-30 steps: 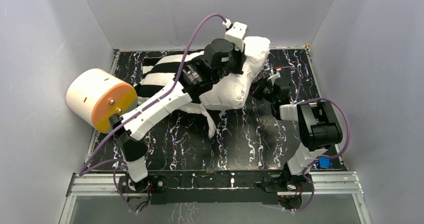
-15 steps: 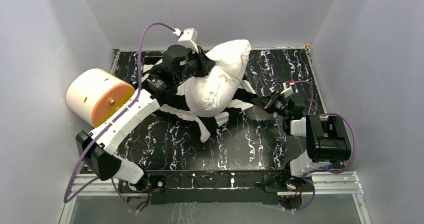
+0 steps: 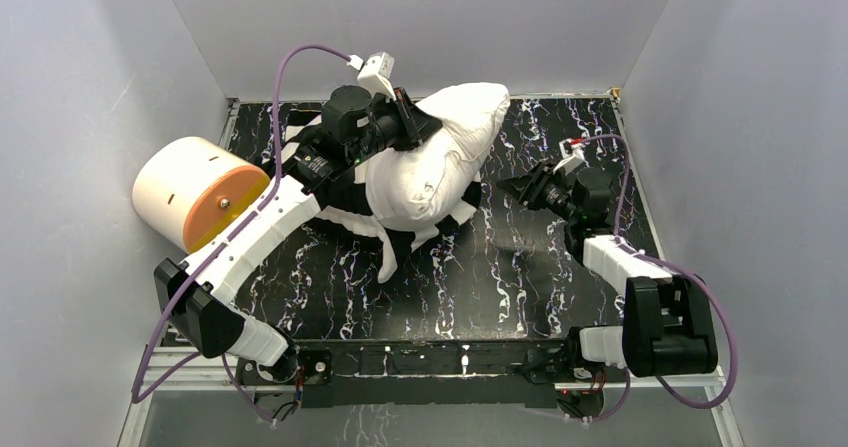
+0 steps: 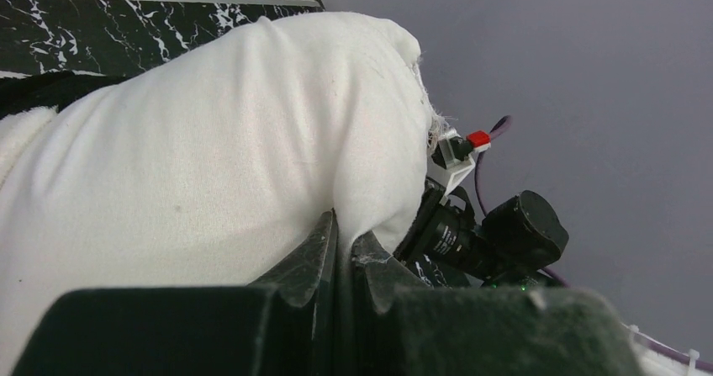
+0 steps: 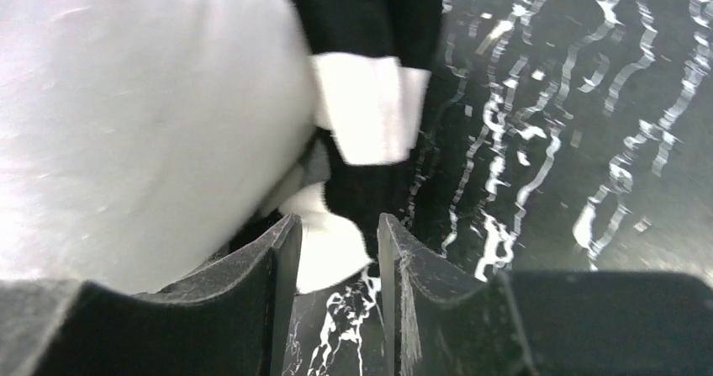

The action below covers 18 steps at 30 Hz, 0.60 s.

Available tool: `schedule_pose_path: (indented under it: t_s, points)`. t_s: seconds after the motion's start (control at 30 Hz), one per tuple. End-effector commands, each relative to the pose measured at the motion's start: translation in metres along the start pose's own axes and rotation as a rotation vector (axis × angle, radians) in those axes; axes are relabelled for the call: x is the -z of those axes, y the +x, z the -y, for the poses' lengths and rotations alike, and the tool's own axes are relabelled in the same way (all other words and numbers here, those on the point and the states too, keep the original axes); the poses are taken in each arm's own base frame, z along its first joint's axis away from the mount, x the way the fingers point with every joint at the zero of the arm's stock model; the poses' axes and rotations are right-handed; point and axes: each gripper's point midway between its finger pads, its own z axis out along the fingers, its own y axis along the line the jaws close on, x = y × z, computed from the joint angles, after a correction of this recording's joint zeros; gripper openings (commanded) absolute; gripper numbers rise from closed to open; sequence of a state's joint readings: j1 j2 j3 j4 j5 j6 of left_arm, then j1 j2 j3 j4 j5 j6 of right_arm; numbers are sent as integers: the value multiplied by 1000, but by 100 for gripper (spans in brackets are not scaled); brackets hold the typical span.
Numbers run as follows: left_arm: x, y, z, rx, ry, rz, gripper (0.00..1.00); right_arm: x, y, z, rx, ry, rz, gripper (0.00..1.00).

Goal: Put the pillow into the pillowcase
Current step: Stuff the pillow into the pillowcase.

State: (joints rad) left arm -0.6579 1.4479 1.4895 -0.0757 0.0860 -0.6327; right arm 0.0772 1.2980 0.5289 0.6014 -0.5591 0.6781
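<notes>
The white pillow lies bunched and raised at the back middle of the table, resting on the black-and-white striped pillowcase. My left gripper is shut on a fold of the pillow, with fabric pinched between its fingertips. To the right of the pillow, my right gripper stands open and holds nothing. In the right wrist view a striped corner of the pillowcase lies just beyond the right gripper, with the pillow bulging to its left.
A cream cylinder with an orange face lies at the left edge of the marbled black tabletop. Grey walls close in the back and both sides. The right arm's wrist camera shows just behind the pillow in the left wrist view.
The left arm dragged the pillow leftward, then held still. The right gripper opened, let the pillowcase go and drew back to the right, its elbow dropping toward the near edge.
</notes>
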Motion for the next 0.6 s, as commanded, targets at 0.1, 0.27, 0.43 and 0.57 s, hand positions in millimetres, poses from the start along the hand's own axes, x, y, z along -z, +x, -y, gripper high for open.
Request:
schedule_pose_path:
  t_s: [0.1,0.27,0.43,0.57]
  points:
    - [4,-39,20,7,69,116,0,-29,2,-56,244,-188,44,48]
    - [7,-43,25,12,87,118,0,-56,7,-75,320,-241,60,49]
    - [11,-45,31,23,105,121,0,-80,-2,-58,379,-130,124,58]
    - [15,-47,38,39,131,123,0,-97,-6,-38,411,-56,153,62]
